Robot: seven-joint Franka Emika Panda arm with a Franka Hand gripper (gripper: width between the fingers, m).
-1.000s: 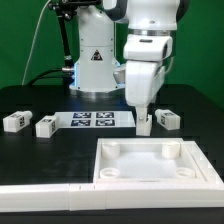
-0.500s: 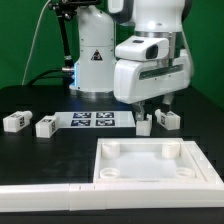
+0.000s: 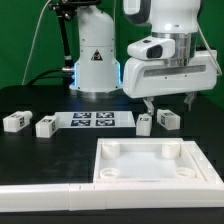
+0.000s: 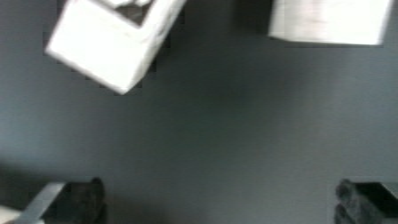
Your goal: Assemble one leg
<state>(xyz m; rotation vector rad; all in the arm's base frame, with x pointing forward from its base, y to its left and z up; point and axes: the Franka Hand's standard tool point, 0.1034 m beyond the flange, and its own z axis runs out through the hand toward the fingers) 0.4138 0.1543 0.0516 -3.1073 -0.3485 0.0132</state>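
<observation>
We see the gripper point(image 3: 171, 103) hanging above the black table point(image 3: 30, 100) with its two fingers point(image 3: 150, 104) spread wide apart and nothing between them, so it is open and empty. In the exterior view, the leg point(image 3: 144, 123) stands on the table just below the finger on that view's left, and we cannot tell whether the two touch. It is a small white block with a dark tag on its face. It sits just beside the marker board point(image 3: 93, 120), at about 3 o'clock from it. A second leg point(image 3: 167, 119) lies close by, at roughly 2 o'clock from the first, under the gap between the fingers. Two more of the same kind rest well apart from these, at 9 o'clock of the marker board: a third leg point(image 3: 46, 126) near its end and a fourth leg point(image 3: 14, 121) farther out. The large white panel point(image 3: 155, 162), with its raised rim and round corner sockets, lies at 6 o'clock from the gripper, towards the front of the table. In the wrist view both dark fingertips point(image 4: 71, 200) show at one edge with bare table between them, and at the far edge lie a tilted white block point(image 4: 116, 40) with part of a black tag showing and a cropped white block point(image 4: 338, 20). We cannot tell which leg is which there.
</observation>
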